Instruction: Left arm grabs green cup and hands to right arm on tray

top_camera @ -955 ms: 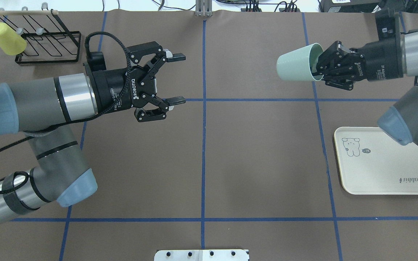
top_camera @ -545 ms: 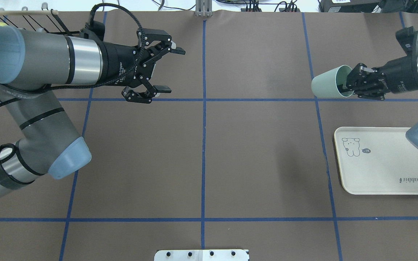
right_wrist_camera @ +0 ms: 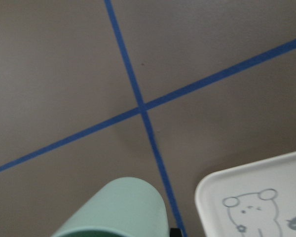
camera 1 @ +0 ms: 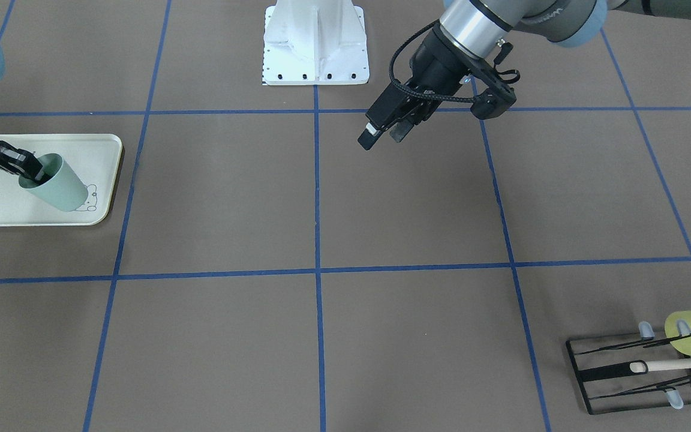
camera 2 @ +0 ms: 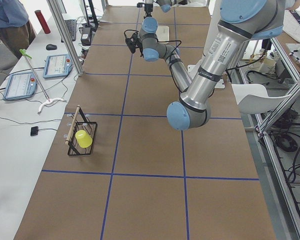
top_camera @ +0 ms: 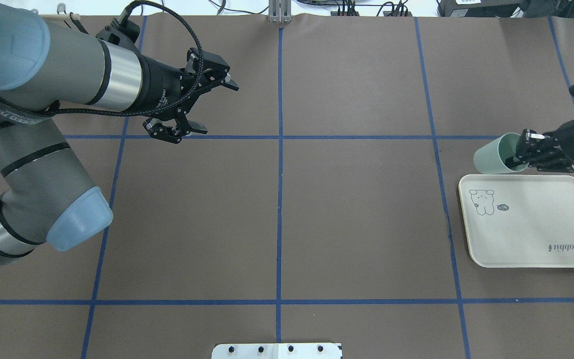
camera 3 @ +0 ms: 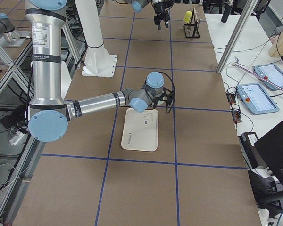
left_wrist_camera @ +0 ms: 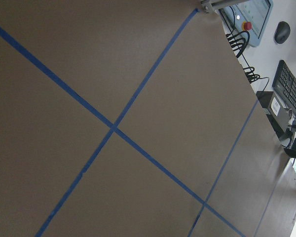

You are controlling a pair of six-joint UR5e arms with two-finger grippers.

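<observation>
At the overhead frame's right edge, just past the cream tray's upper rim, the right gripper pinches the tilted green cup by its wall, while at upper left the left gripper hangs with jaws spread.

The grey tubular left arm and right arm have pale blue joint caps and silver wrist bands. A braided black cable loops over the black, white-lettered left end effector.
</observation>
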